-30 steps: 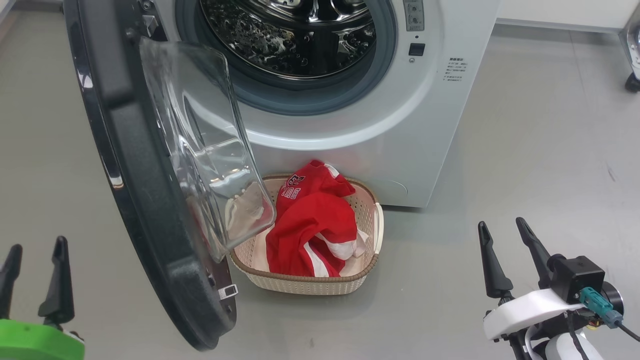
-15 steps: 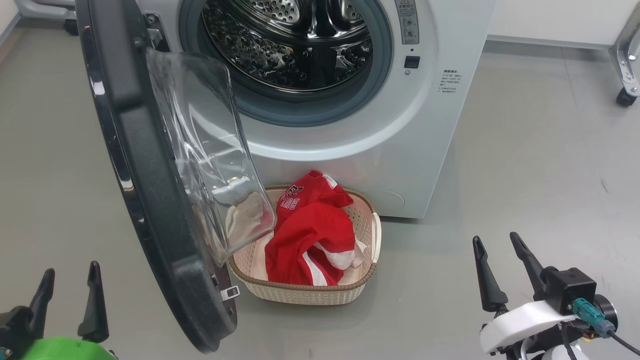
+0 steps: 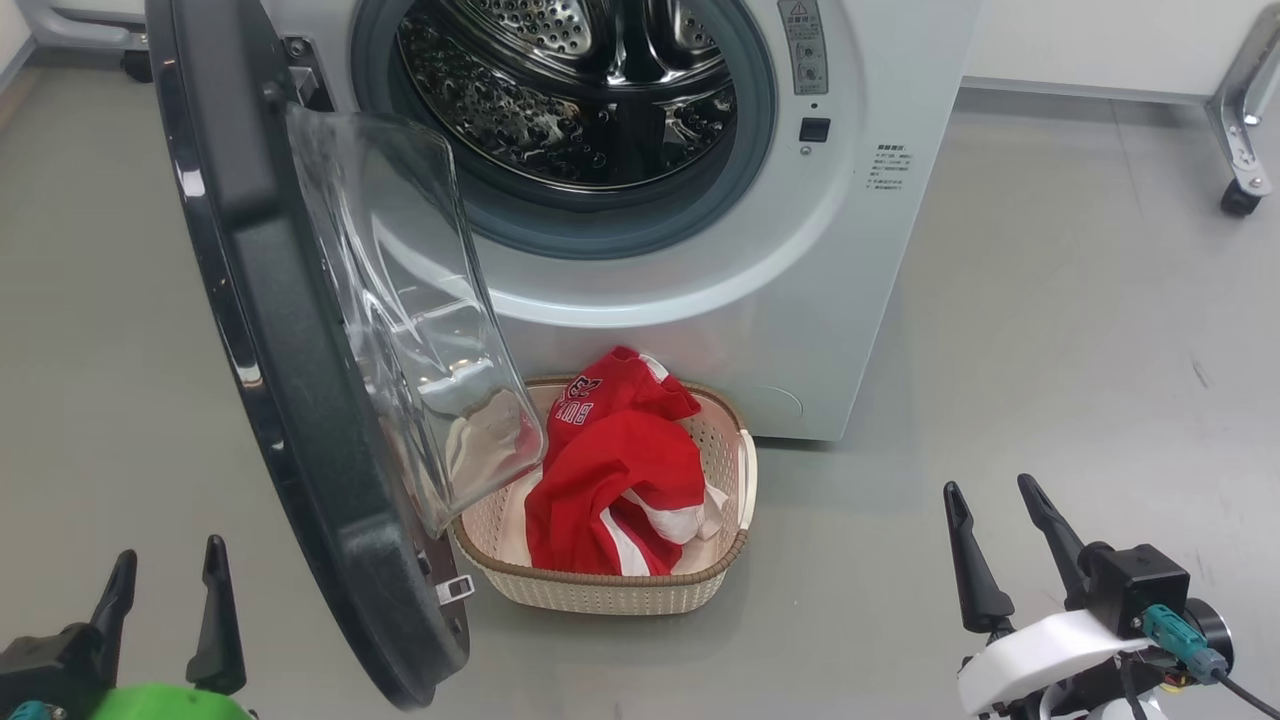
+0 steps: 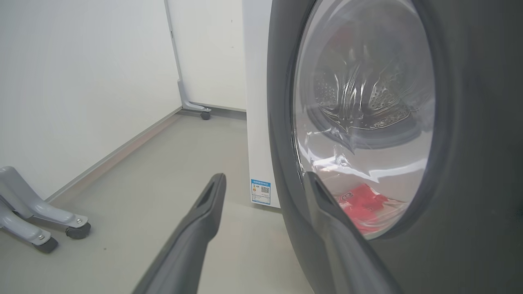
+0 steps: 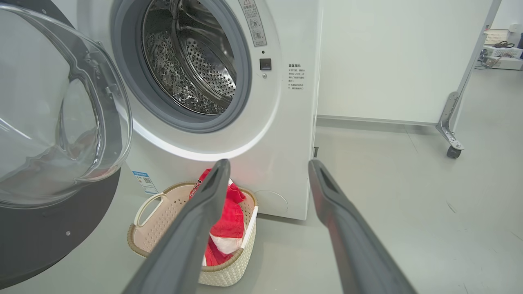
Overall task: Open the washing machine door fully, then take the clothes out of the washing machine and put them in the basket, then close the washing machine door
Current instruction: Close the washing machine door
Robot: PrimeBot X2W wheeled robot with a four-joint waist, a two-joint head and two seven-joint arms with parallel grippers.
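Observation:
The washing machine point(image 3: 760, 300) point(image 5: 286, 122) stands with its door point(image 3: 290, 350) point(image 4: 470, 163) point(image 5: 53, 122) swung wide to the left, and its steel drum point(image 3: 570, 90) looks empty. On the floor in front sits the cream basket point(image 3: 610, 590) point(image 5: 163, 220), holding the red and white clothes point(image 3: 610, 470) point(image 5: 226, 220). My left gripper point(image 3: 165, 580) point(image 4: 265, 179) is open at the lower left, just outside the door's black ring. My right gripper point(image 3: 995, 510) point(image 5: 267, 165) is open at the lower right, well clear of the basket. Both hold nothing.
Grey floor lies all around. A wheeled frame leg point(image 3: 1238, 150) point(image 5: 451, 134) stands at the far right, and further castor feet point(image 4: 45, 228) sit by the white wall left of the machine. The open door's lower edge overhangs the basket's left side.
The head camera has tilted up slightly, so the scene sits lower in the picture. My left gripper has shifted right, closer to the door. The right gripper sits a little lower in view.

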